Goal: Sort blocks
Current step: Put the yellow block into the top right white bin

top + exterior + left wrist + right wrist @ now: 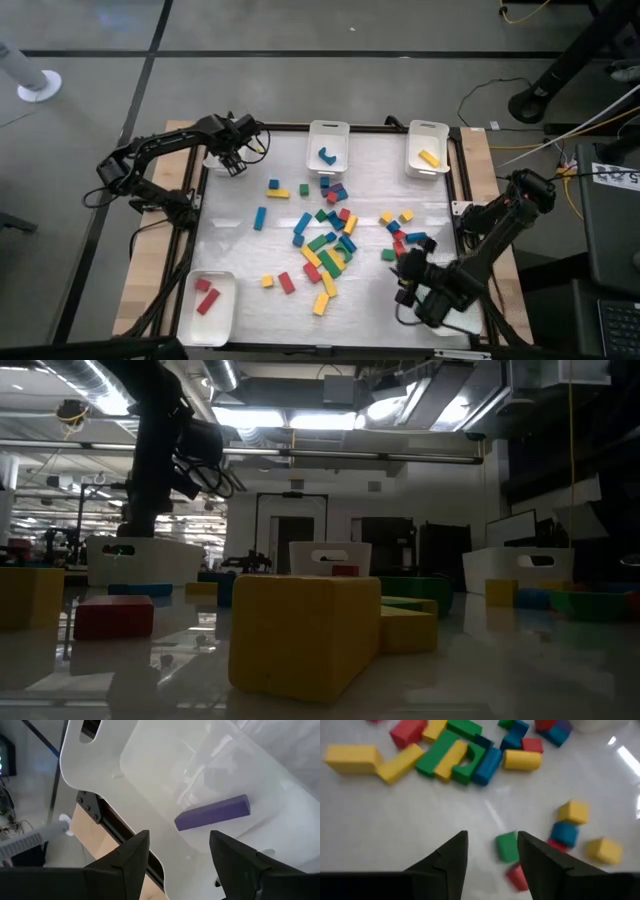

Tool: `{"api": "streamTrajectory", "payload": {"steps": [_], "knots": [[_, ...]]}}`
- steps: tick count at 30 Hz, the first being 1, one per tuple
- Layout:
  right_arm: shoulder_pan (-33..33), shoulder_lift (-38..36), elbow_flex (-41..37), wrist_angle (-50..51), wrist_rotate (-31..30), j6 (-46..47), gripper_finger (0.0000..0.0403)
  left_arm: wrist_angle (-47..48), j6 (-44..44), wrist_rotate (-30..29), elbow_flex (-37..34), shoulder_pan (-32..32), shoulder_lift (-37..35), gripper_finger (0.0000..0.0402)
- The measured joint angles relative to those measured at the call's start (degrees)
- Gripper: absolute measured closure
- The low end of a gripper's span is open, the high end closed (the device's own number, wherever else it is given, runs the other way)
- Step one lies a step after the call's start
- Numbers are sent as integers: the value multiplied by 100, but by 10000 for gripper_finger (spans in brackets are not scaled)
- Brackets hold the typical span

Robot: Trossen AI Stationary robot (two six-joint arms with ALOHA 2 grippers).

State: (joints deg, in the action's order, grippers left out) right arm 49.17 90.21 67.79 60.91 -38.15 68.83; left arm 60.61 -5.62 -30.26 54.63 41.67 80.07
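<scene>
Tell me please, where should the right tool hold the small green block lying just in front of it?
Probably from above, on the green block's two side faces. It lies flat between the open right tool's tips; a red block crowds one end.

Blocks (325, 245) between corner trays (328, 146)

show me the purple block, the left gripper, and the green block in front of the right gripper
purple block (212, 812), left wrist view, middle of its long face.
left gripper (180, 852), left wrist view, gap midway between its fingertips.
green block (506, 846), right wrist view, centre of its top.
</scene>
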Motion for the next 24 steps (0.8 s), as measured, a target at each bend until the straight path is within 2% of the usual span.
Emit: {"api": "streamTrajectory", "payload": {"steps": [3, 6, 12, 17, 24], "knots": [[-505, 0, 0, 4, 202, -1069, 230, 13, 166, 2, 0, 0, 0, 204], [-1086, 0, 0, 78, 693, -1789, 230, 32, 241, 58, 0, 0, 0, 205], [-2368, 0, 0, 278, 1266, -1892, 230, 27, 244, 136, 0, -2, 0, 207], [-3409, 0, 0, 323, 1921, -2402, 230, 24, 283, 136, 0, -2, 0, 208], [-4439, 0, 0, 323, 2576, -2763, 230, 23, 467, 136, 0, -2, 0, 208]]}}
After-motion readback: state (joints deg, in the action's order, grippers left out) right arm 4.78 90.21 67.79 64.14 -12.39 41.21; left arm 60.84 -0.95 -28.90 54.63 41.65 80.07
